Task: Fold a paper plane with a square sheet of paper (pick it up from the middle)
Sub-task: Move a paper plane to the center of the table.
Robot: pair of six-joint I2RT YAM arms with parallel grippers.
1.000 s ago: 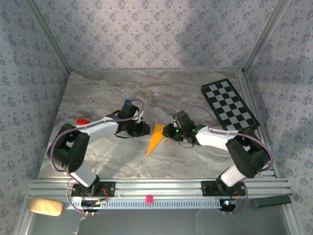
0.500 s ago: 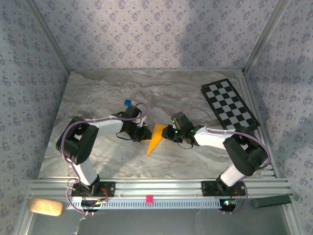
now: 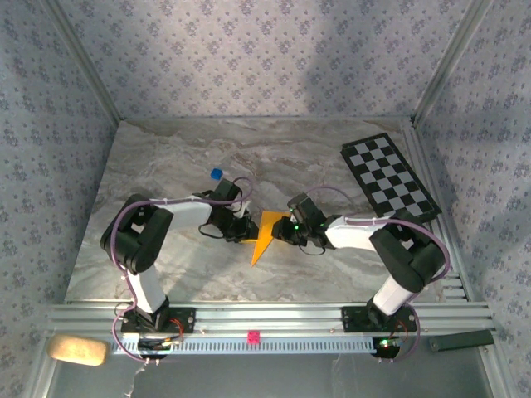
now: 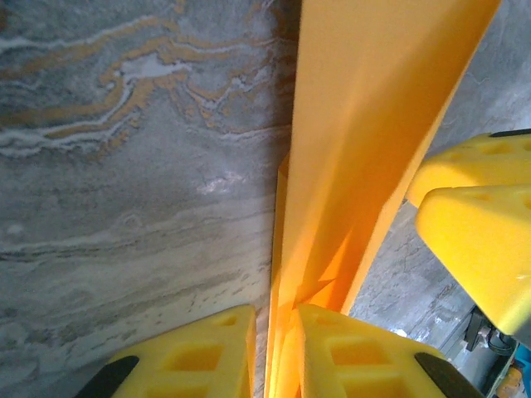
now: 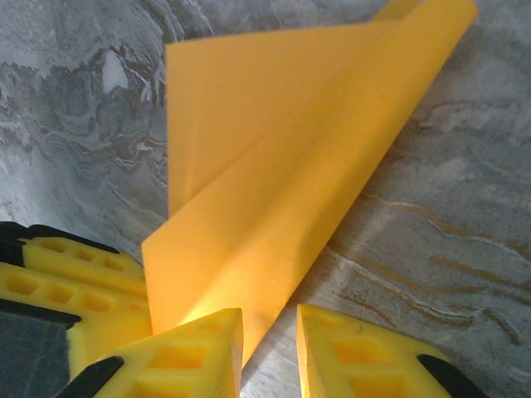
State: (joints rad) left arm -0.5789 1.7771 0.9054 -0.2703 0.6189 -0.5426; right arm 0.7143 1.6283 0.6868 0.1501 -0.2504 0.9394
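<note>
Top external view: on the left, the left arm bends in over the grey marbled worktop (image 3: 158, 157), and a small blue cube (image 3: 216, 174) lies just beyond its wrist, apart from everything else. The left fingers (image 3: 246, 230) meet the left edge of the folded paper (image 3: 266, 230). It is an orange-yellow pointed shape near the middle of the worktop, wide at its far end and tapering to a tip toward the near edge.

From the left wrist, those yellow fingers (image 4: 187, 361) are drawn almost together. The paper's doubled lower edge runs down into the slit between them, not yet pinched there, while the rest of the paper (image 4: 373, 124) rises as a tall creased flap.

The right fingers (image 3: 283, 232) come in at the paper's right edge. From the right wrist, they (image 5: 365, 356) stand a narrow gap apart with marble showing between them. The paper's (image 5: 274, 166) near corner lies against the inner face of the finger on the left of that view, and whether it is clamped I cannot tell.

At the far right a black-and-white checkered board (image 3: 388, 178) lies flat, well apart from the paper
</note>
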